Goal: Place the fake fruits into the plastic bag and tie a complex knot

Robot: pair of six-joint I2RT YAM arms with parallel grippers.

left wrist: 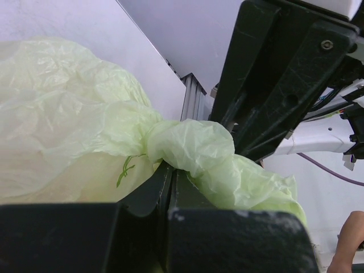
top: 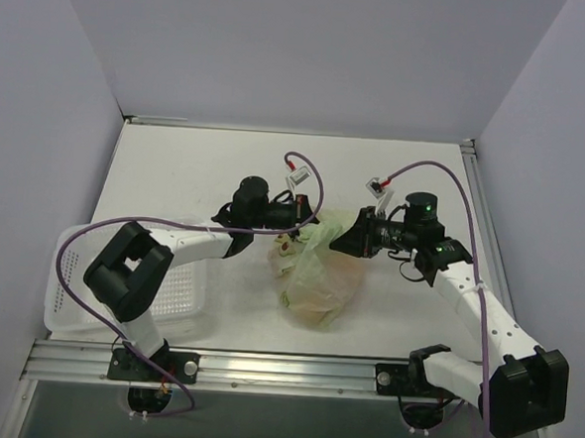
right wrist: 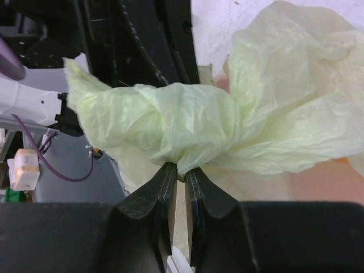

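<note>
Where the right end effector (right wrist: 181, 170) pinches, the knot (right wrist: 170, 119) touches its tips.

1. Bag (top: 321, 280): pale green, crinkly and translucent, it lay bulging at mid-table.
2. Knot (left wrist: 187, 147): the neck was twisted into a loose, bunched lump.
3. Fruits (top: 317, 305): inside, they showed only as an orange-pink blur.

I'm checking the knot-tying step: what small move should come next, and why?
Probably draw both arms slightly apart to cinch the knot: the left gripper and right gripper each pinch the plastic bag beside it, and it looks puffy, not tight.
</note>
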